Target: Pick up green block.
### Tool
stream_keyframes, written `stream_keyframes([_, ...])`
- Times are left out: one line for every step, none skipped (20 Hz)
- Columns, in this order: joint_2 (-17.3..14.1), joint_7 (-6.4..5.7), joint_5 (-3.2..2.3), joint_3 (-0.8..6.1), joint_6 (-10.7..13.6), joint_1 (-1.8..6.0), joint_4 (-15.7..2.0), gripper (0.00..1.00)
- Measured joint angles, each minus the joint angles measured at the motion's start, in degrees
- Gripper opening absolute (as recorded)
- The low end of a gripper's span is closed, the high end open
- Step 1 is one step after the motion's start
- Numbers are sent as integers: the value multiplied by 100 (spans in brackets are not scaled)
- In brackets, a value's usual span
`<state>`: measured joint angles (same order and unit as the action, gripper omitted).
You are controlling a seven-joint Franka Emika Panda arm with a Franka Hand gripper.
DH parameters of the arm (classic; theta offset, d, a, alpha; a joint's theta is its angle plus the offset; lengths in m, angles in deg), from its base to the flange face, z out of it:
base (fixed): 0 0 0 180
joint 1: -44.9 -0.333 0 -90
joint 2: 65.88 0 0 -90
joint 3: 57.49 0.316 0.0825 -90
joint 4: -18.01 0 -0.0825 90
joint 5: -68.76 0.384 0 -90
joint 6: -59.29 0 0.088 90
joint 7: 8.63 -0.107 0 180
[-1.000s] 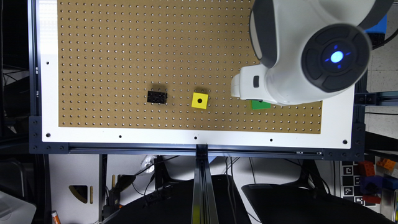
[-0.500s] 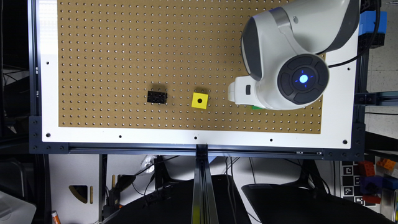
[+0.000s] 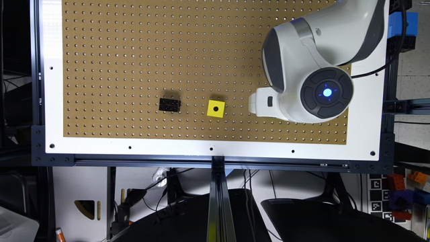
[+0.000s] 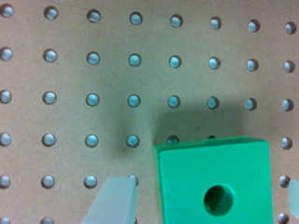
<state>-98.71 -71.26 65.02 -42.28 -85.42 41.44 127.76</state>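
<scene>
Claw (image 4: 201, 200) spread wide, its fingers (image 4: 114, 200) either side of the green block (image 4: 215, 179), which rests on the pegboard bench (image 4: 93, 74); contact unclear.

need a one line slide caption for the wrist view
Open fingers straddle the green block on the pegboard, not yet closed on it.

- On the worktop (image 3: 100, 50) the studded brick (image 3: 169, 105) lies toward the exterior view's left of the holed cube (image 3: 215, 109).
- The arm (image 3: 312, 67) hangs over the exterior view's right.
- The block (image 4: 214, 182) sits between the hand's (image 4: 205, 205) fingers (image 4: 114, 201), apart from both.
</scene>
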Motion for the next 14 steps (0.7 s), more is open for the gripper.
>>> stream_keyframes([-2,-12,0,0,0,-11,-11,100])
stream_keyframes([-13,-24,-1,-3,0,-25,-14,100])
stream_keyframes([-50,-34,-5,-9,-11,-40,-18,100])
stream_keyframes([-110,-38,-12,-16,-27,-52,-43,100])
stream_keyframes([-170,-39,-20,-17,-37,-54,-81,100])
stream_keyframes([-226,-39,-29,-19,-38,-54,-127,100])
stream_keyframes([-287,-39,-38,-20,-38,-54,-183,100])
stream_keyframes([-331,-39,-43,-20,-38,-56,-229,100])
stream_keyframes([-364,-40,-49,-20,-38,-57,-264,100])
stream_keyframes([-389,-40,-54,-20,-38,-58,-290,100])
stream_keyframes([-399,-41,-56,-20,-38,-60,-302,100])
stream_keyframes([-400,-44,-56,-20,-38,-67,-307,100])
stream_keyframes([-400,-48,-56,-20,-38,-73,-309,100])
stream_keyframes([-405,-50,-56,-21,-38,-79,-309,100])
